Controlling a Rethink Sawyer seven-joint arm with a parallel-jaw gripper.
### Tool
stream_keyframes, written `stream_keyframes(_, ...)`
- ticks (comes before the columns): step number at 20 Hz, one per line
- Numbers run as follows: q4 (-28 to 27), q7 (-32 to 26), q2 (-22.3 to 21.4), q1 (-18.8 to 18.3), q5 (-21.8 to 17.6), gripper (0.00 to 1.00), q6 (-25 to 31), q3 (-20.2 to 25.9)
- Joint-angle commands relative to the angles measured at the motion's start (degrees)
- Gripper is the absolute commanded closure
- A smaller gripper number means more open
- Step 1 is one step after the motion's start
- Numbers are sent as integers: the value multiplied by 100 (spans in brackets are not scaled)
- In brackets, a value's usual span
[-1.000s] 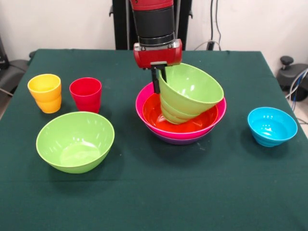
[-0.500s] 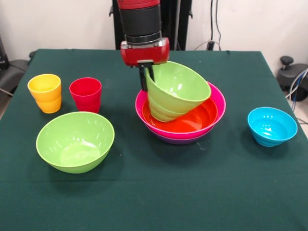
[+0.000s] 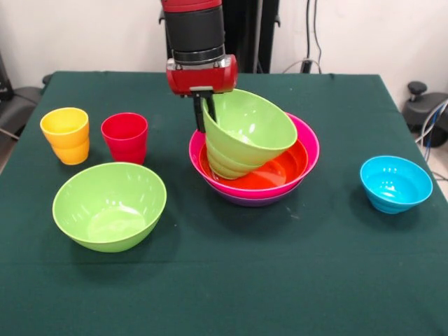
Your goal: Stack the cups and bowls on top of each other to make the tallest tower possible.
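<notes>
Nearest the camera, a large lime green bowl [image 3: 109, 205] is sitting upright on the green bench [image 3: 231, 280], towards the picture's left. Off to the picture's right and a little farther back, a small sky blue bowl [image 3: 395, 183] is standing by itself, well apart from everything else. Around the middle of the bench, the tower [image 3: 255, 183] is resting as a nested pile: a purple bowl [image 3: 257, 201] is showing only as a thin band at the bottom, a hot pink bowl [image 3: 302, 162] is sitting in it, and an orange bowl [image 3: 283, 171] is lying inside the pink one. A second lime green bowl [image 3: 246, 133] is leaning steeply in the orange bowl, its mouth tipped up and towards the picture's right and its ribbed base touching the orange floor. The claw [image 3: 204, 112] is gripping this tilted bowl's left rim, one dark finger running down outside the wall. Farther back on the left, a red cup [image 3: 124, 137] and a yellow cup [image 3: 66, 134] are standing upright just beside each other.
</notes>
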Motion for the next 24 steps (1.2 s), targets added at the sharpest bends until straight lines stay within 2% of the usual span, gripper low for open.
stream_keyframes(1, -130, 194, 306, 393, -471, 100, 248, -137)
stream_keyframes(15, -209, 150, 392, 372, -479, 100, 185, -143)
stream_keyframes(24, -193, 230, 280, 491, -408, 100, 226, -206)
